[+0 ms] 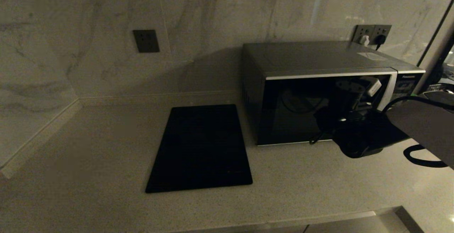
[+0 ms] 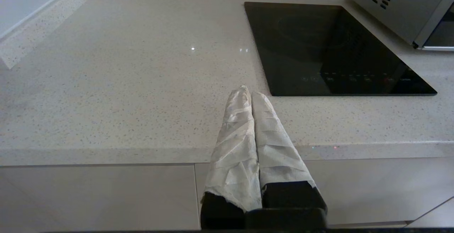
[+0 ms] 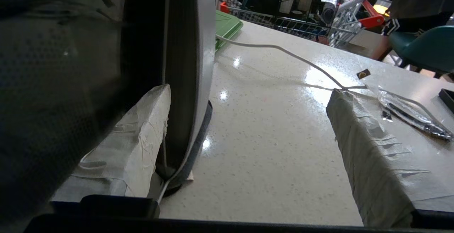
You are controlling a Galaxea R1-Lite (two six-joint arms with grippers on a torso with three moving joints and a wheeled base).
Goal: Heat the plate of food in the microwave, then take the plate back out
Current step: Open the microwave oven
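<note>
Large boxy silver-grey microwave (image 1: pixel 319 62) with dark glass door at the rear right of the pale speckled stone worktop (image 1: pixel 88 155), door closed flush. Flat black rectangular cooktop slab (image 1: pixel 200 148) just beside it on the left, apart from it. Wall sockets (image 1: pixel 372 33) behind the oven, plugs in.

Right gripper (image 3: pixel 248 119) in front of the right part of the door, near the curved silver handle band (image 3: pixel 204 66). Tape-wrapped fingers (image 3: pixel 369 162) spread wide: one on the glass side of the band, touching or almost touching it, the other well out over bare worktop. Straddling position probably chosen so that the inner finger can hook behind the band and pull the door outward; nothing pinched.

Left gripper (image 2: pixel 251 94) parked low at the front edge of the worktop, off to the left of the cooktop; wrapped fingers pressed together, holding nothing. Likely kept clear so as not to obstruct the door swing.

Pale lilac plate of food: not found in any view. A dim round shape behind the glass may be a turntable or a plate; cannot tell which. Corner of a flat green board (image 3: pixel 225 27) and a thin white cable (image 3: pixel 283 54) on the worktop to the microwave's right.

Step in hand, by judgement: opening the door.
</note>
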